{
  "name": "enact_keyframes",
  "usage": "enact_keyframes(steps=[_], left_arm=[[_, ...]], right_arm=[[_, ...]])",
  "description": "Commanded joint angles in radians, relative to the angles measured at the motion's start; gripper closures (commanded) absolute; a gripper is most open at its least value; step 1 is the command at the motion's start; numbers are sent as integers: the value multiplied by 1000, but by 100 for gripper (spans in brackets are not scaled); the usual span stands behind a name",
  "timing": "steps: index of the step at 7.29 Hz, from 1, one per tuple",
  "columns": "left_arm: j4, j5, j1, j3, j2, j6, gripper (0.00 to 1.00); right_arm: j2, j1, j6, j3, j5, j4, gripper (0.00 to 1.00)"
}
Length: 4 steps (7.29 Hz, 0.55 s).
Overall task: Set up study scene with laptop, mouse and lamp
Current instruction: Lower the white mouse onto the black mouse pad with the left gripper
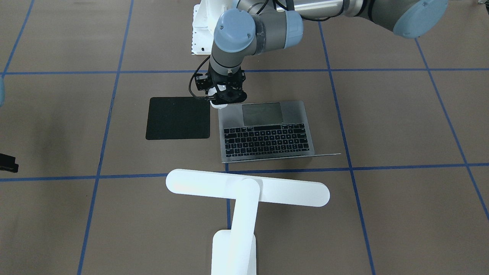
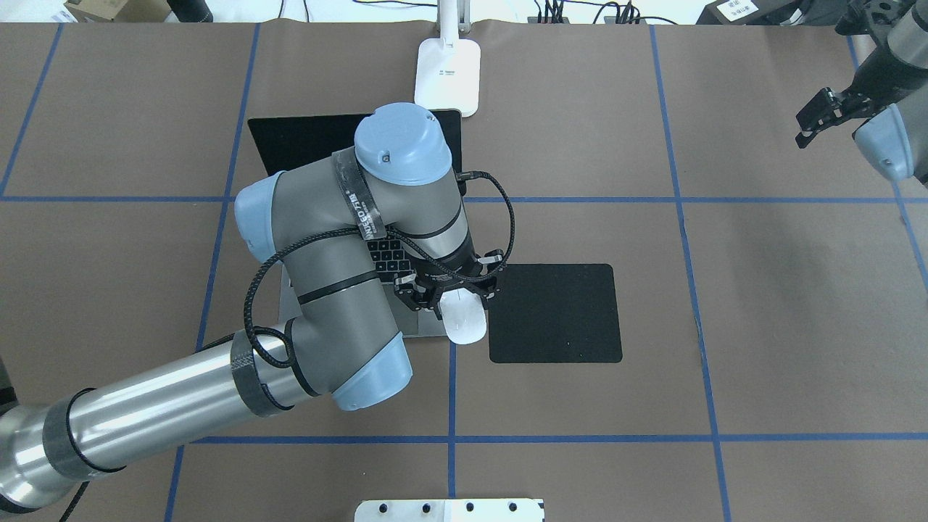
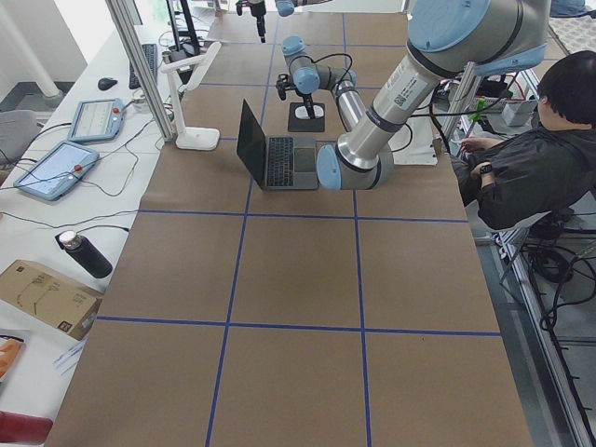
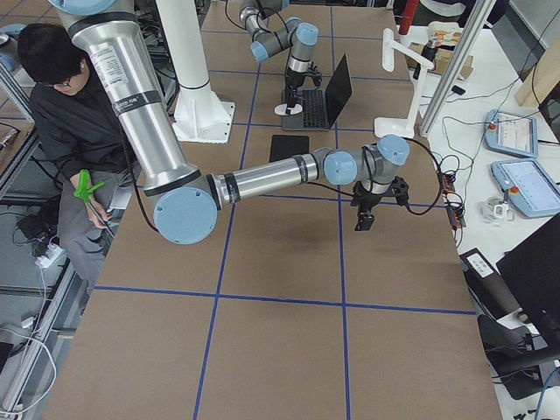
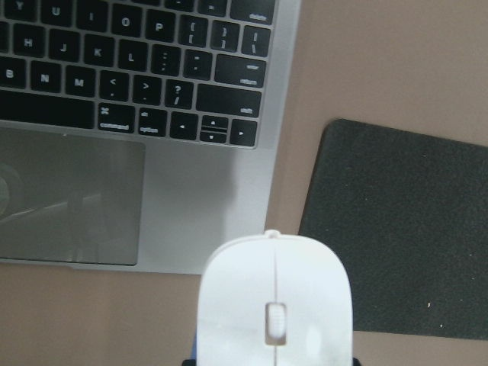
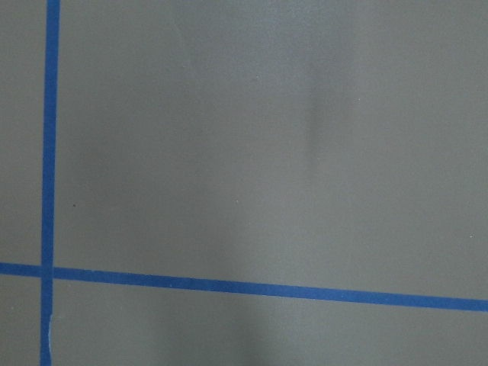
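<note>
The white mouse (image 2: 465,323) hangs in my left gripper (image 2: 462,304), which is shut on its sides. It hovers over the front corner of the laptop (image 1: 267,130), beside the edge of the black mat (image 1: 177,118). In the left wrist view the mouse (image 5: 274,305) fills the bottom, with the laptop (image 5: 191,206) to its left and the mat (image 5: 404,229) to its right. The laptop stands open with its dark screen raised. The white lamp (image 1: 248,189) stands behind the laptop, its bar head over the screen side. My right gripper (image 2: 819,119) hangs open and empty at the far right.
A white robot base plate (image 2: 449,510) sits at the table's near edge. A person (image 3: 531,158) sits beside the table at the robot's side. Tablets, a bottle and boxes lie on a side bench (image 3: 56,168). Blue tape lines cross the brown table.
</note>
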Motion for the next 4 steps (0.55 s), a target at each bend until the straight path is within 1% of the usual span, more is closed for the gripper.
enact_keyframes(steps=[1, 2, 4], left_arm=[[-77, 67, 27, 136, -90, -1, 100], [-155, 84, 37, 207, -100, 0, 100], [-244, 90, 38, 291, -121, 0, 100]], right_arm=[[-2, 0, 0, -1, 0, 0, 1], [-2, 0, 0, -1, -1, 0, 1], [0, 0, 2, 5, -1, 0, 1]])
